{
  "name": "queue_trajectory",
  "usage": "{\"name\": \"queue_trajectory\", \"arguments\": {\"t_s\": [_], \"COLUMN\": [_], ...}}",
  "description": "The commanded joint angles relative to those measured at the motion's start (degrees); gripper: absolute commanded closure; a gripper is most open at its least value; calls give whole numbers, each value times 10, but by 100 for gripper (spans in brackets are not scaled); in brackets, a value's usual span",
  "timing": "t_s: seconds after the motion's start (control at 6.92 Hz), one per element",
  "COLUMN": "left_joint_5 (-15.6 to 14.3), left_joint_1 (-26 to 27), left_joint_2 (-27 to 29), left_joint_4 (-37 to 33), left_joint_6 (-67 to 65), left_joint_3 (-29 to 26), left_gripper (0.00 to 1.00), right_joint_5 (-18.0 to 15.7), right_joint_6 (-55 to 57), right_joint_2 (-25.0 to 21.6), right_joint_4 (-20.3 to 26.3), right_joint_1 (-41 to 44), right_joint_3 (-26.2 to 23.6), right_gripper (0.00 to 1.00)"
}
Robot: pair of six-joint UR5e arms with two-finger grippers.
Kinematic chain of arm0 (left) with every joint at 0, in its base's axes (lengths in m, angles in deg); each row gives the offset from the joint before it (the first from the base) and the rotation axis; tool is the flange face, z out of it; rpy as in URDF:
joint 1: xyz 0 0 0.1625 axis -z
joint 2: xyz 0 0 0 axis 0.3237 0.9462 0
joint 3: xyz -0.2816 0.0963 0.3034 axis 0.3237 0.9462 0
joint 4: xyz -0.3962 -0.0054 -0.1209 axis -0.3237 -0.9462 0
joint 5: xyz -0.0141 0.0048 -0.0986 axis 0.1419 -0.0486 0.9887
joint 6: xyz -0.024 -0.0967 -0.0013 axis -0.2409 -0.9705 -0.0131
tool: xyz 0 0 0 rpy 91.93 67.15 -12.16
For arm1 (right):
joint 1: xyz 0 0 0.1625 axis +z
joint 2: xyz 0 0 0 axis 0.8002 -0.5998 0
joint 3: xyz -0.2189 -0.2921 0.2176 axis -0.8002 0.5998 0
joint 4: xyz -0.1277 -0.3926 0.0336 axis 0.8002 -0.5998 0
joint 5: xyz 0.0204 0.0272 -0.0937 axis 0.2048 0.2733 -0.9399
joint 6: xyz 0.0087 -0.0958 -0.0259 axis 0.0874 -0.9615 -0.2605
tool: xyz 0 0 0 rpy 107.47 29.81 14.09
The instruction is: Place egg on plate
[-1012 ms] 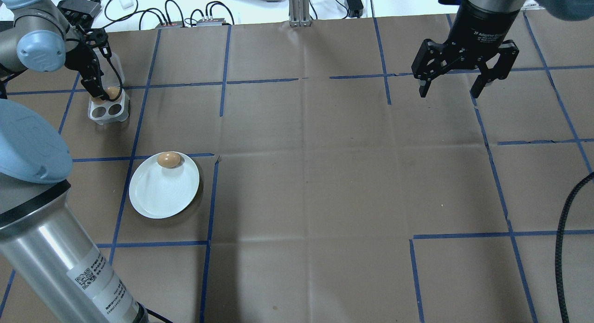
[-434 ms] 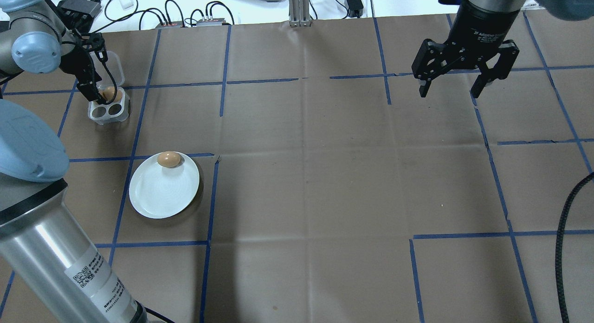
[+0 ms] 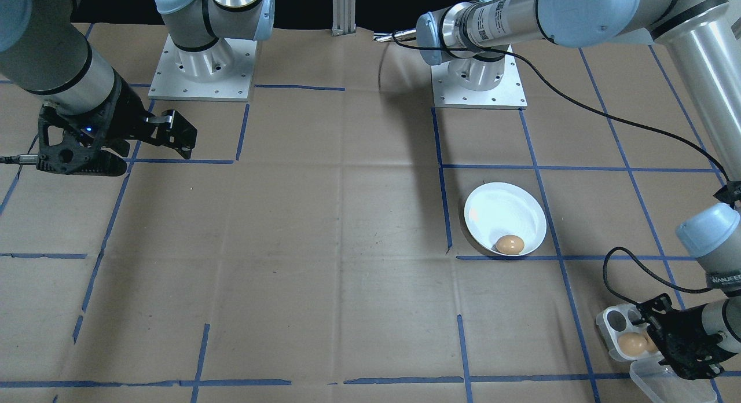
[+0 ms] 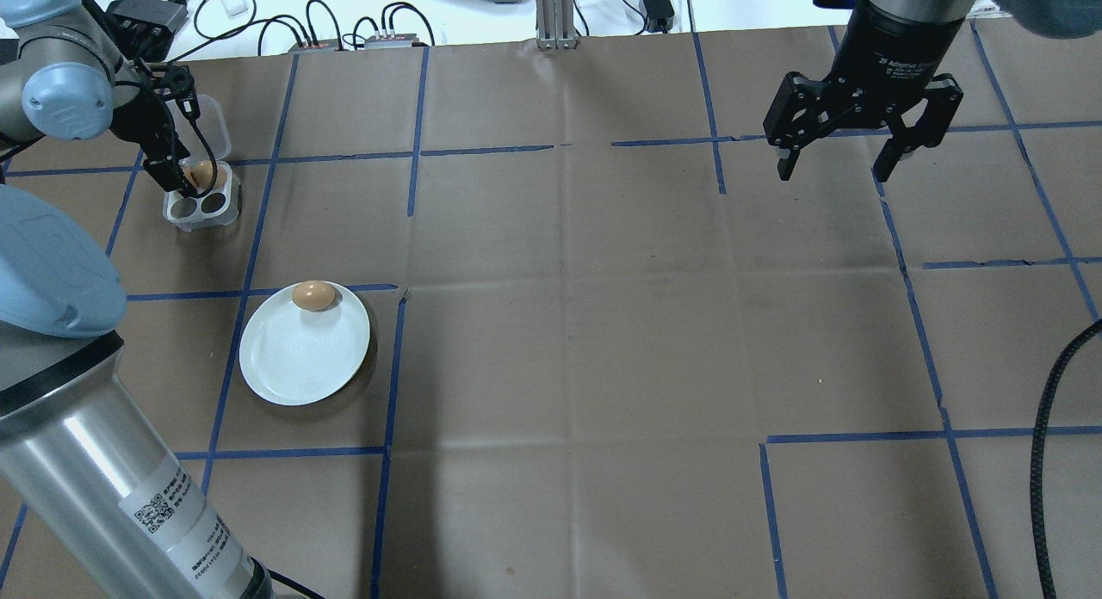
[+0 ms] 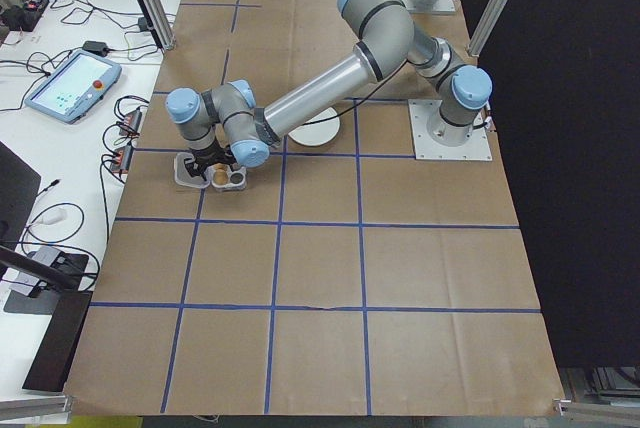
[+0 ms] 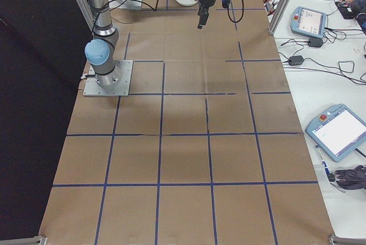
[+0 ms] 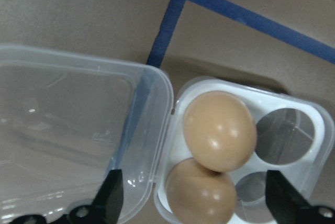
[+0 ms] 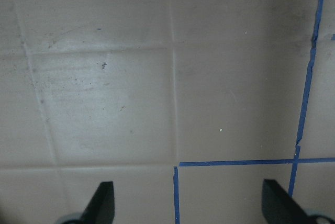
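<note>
Hovering spread wide, the "2F Adaptive"-marked right gripper (image 4: 833,165) and left gripper (image 7: 191,203) grasp nothing.

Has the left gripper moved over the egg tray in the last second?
Yes. The left gripper has shifted slightly away from the table's far edge, relative to the egg tray.

Light was even and fairly bright, from above. In the overhead view the white bench along the top edge was nearly blown out, and the plate (image 4: 304,355) threw a thin soft shadow to its lower right. In the front-facing view a long arm shadow ran down the paper at upper centre, and the plate showed a bluish sheen. The left wrist view was sharp on the eggs (image 7: 220,131), with small highlights on each shell; the clear lid (image 7: 73,130) at left carried faint glare. The right wrist view was dimmer, flat and slightly soft.
</note>
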Motion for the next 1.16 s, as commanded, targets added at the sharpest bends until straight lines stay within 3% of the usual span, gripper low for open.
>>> {"name": "queue_trajectory", "arguments": {"t_s": [0.0,0.14,0.43,0.72,1.01], "left_joint_5": [-1,-1,-1,-1,-2], "left_joint_1": [-1,-1,-1,-1,-1], "left_joint_2": [-1,-3,-10,-13,-15], "left_joint_4": [1,2,3,1,-1], "left_joint_6": [-3,-4,-3,-6,-10], "left_joint_3": [2,2,2,2,5], "left_gripper": [52,67,82,84,93], "right_joint_5": [0,0,0,-1,-1], "right_joint_6": [0,0,0,0,0], "right_joint_2": [1,1,0,0,0], "right_joint_4": [0,0,0,0,0], "right_joint_1": [0,0,0,0,0], "right_joint_3": [0,0,0,0,0], "right_gripper": [0,0,0,0,0]}}
